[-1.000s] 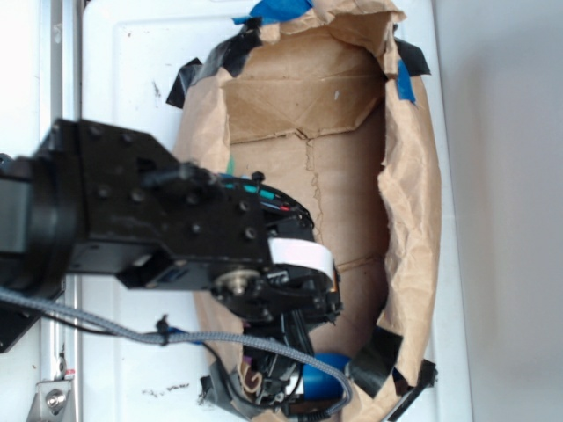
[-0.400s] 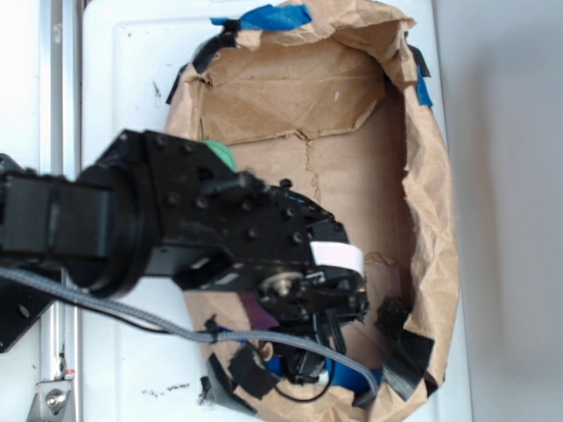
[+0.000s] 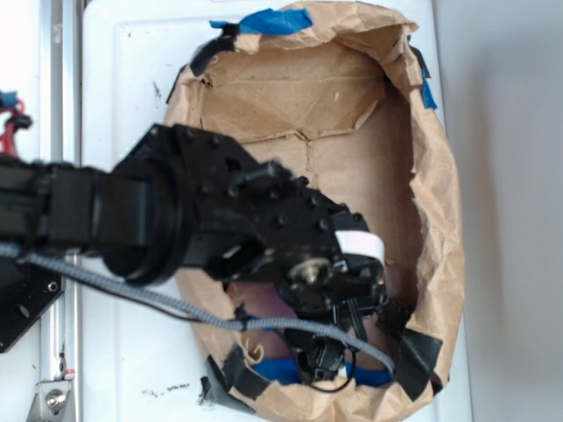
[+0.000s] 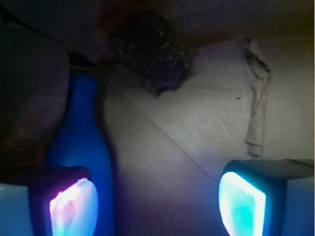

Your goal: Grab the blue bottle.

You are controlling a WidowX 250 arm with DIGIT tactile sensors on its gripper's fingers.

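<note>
The blue bottle [image 4: 83, 142] lies on the brown cardboard floor of the bag, neck pointing away, at the left of the wrist view. In the exterior view only bits of the blue bottle [image 3: 281, 369] show under the arm at the bag's near end. My gripper [image 4: 157, 201] is open, with wide space between its glowing pads. The left pad [image 4: 74, 206] overlaps the bottle's body; the right pad [image 4: 243, 204] stands well to the right over bare cardboard. In the exterior view the gripper [image 3: 330, 360] reaches down into the bag and is mostly hidden by the arm.
A crumpled brown paper bag [image 3: 435, 220] walls in the work area, held by black tape [image 3: 413, 347] and blue tape [image 3: 264, 22]. A dark rough lump [image 4: 150, 49] sits just beyond the bottle's neck. White surface [image 3: 123, 79] surrounds the bag.
The arm has swung right and further down into the bag's near end. The bag's rim has opened wider.
</note>
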